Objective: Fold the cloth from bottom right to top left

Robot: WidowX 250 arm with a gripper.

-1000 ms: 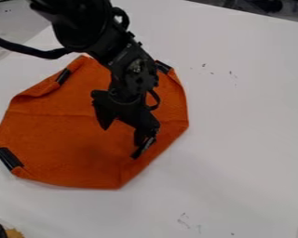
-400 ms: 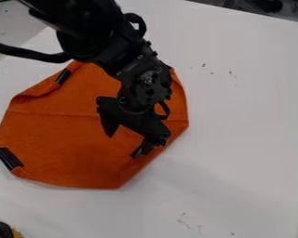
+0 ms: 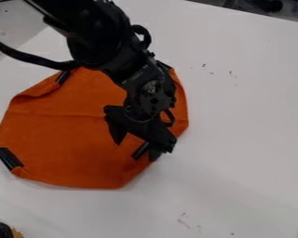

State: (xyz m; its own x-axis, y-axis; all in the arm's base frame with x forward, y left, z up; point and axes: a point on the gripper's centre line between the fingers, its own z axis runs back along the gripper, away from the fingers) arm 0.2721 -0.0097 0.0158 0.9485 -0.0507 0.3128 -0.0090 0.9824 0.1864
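Observation:
The black gripper [image 3: 136, 151] hangs over the lower right part of the orange cloth [image 3: 58, 144], its two fingers apart and open. One finger is over the cloth's middle, the other at its lower right edge. A short black bar [image 3: 140, 151] lies between them, near that edge. The cloth is spread on the white table with its corners turned in, giving it a many-sided outline. Black strips sit at its left corner [image 3: 8, 158], upper left [image 3: 63, 77] and top right, the last partly behind the arm.
The white table [image 3: 245, 139] extends right of and below the cloth, with small dark marks on it. A black and yellowish object [image 3: 2, 229] is cut off at the bottom left corner. Dark items stand beyond the table's top right edge.
The gripper has moved right and slightly down over the cloth, towards its lower right edge. The cloth has kept its shape and place. The object at the bottom left has shifted slightly.

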